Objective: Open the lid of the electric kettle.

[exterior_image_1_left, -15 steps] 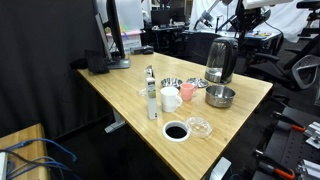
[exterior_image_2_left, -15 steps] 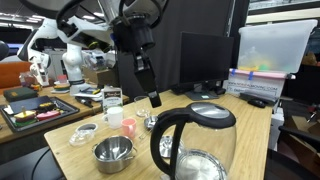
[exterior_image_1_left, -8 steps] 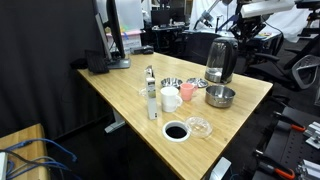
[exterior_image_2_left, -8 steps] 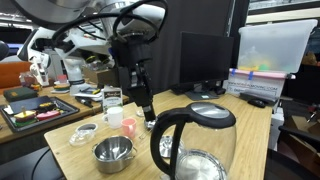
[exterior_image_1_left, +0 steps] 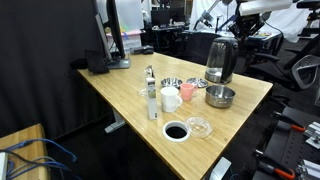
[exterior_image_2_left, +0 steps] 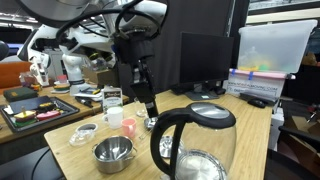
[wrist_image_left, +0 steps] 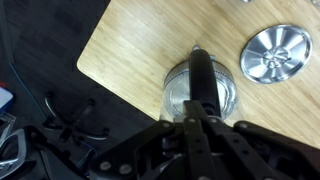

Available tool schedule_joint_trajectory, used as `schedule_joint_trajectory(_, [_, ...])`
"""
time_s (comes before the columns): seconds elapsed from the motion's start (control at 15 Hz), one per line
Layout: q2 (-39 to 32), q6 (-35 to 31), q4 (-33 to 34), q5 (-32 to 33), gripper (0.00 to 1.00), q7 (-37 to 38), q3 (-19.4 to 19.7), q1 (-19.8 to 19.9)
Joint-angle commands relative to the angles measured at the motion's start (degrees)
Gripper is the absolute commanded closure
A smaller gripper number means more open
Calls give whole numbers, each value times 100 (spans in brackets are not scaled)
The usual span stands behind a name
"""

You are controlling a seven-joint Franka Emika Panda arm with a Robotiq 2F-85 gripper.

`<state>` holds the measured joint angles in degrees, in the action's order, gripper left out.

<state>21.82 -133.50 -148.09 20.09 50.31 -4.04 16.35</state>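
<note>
Left to right, in an exterior view: a dark tray (exterior_image_2_left: 22, 110) on a separate table at the left holds small items too small to name. Next come a clear round dish, a white mug (exterior_image_2_left: 115, 116) whose inside is hidden, a pink cup and a clear glass. In front of these stands a steel bowl (exterior_image_2_left: 113, 152), showing only its bare, shining inside.

The gripper (exterior_image_2_left: 148, 103) hangs fingers-down over the wooden table (exterior_image_2_left: 60, 160), behind and to the left of the kettle and apart from it. Its fingers are closed.

The electric kettle (exterior_image_2_left: 195, 150) stands upright in the foreground, long axis vertical. Its looped black handle faces the camera's left; the spout's direction cannot be told. The clear body glints near the bottom, but whether it holds water is not visible. The lid (exterior_image_2_left: 210, 113) sits flat on the kettle's top.

From the wrist view, the kettle's handle (wrist_image_left: 200, 80) runs up and down the frame.

Far right, a translucent bin (exterior_image_2_left: 272, 45) holds coloured things.
</note>
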Motion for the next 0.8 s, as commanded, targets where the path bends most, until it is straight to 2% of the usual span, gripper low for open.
schedule_joint_trajectory(0.0, [-187,-54,97,31,100,58,52,-100])
schedule_joint_trajectory(0.73, [-650,-48,485,136,100,222,105,-158])
